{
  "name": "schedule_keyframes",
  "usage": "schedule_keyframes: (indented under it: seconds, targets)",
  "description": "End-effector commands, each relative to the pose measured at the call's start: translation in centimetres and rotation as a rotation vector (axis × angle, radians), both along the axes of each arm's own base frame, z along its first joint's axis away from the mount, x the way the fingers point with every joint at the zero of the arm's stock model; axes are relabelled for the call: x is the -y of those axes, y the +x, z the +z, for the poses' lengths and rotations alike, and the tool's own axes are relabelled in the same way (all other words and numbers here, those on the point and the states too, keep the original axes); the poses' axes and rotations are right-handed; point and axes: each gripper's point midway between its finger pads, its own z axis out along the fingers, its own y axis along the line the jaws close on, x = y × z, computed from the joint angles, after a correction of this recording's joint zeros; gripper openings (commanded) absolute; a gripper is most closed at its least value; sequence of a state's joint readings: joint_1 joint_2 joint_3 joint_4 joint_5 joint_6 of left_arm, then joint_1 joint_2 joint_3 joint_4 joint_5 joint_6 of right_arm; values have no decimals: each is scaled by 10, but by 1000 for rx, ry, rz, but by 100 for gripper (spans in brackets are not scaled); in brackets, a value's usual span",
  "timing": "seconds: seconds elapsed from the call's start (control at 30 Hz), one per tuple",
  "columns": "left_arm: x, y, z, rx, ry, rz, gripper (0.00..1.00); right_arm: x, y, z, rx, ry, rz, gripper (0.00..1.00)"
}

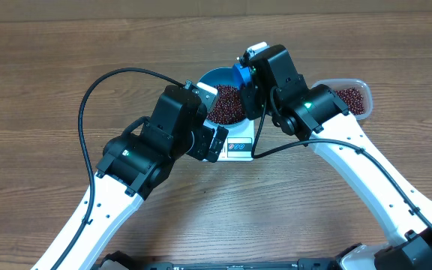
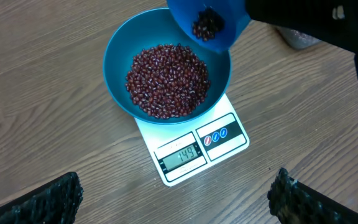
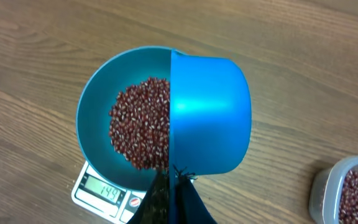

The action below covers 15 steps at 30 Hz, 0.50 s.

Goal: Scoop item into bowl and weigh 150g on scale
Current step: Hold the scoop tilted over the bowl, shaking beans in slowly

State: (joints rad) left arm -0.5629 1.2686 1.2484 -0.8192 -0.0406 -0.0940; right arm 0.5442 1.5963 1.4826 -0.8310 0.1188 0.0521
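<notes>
The blue bowl stands on the white scale, whose display reads 149. A heap of red-brown beans fills the bowl's bottom. My right gripper is shut on the handle of a small blue scoop. The scoop is tipped on its side above the bowl's right rim, with a few beans inside it. My left gripper hangs open by the left side of the bowl, holding nothing. From overhead, both grippers crowd the bowl.
A clear plastic tub of beans sits on the table to the right of the scale, partly under the right arm. The same tub shows at the lower right of the right wrist view. A black cable loops over the left arm.
</notes>
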Motion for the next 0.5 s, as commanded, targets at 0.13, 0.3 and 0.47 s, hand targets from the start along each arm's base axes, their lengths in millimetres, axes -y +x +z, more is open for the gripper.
schedule_keyframes:
  seconds: [0.13, 0.3, 0.47]
  targets:
    - [2, 1, 12, 30, -9, -20, 100, -2, 0, -1, -1, 1, 3, 4]
    - [2, 1, 12, 29, -9, -19, 100, -6, 6, 5, 31, 20, 3, 4]
    - [2, 1, 12, 29, -9, -20, 100, -9, 12, 11, 69, 19, 27, 4]
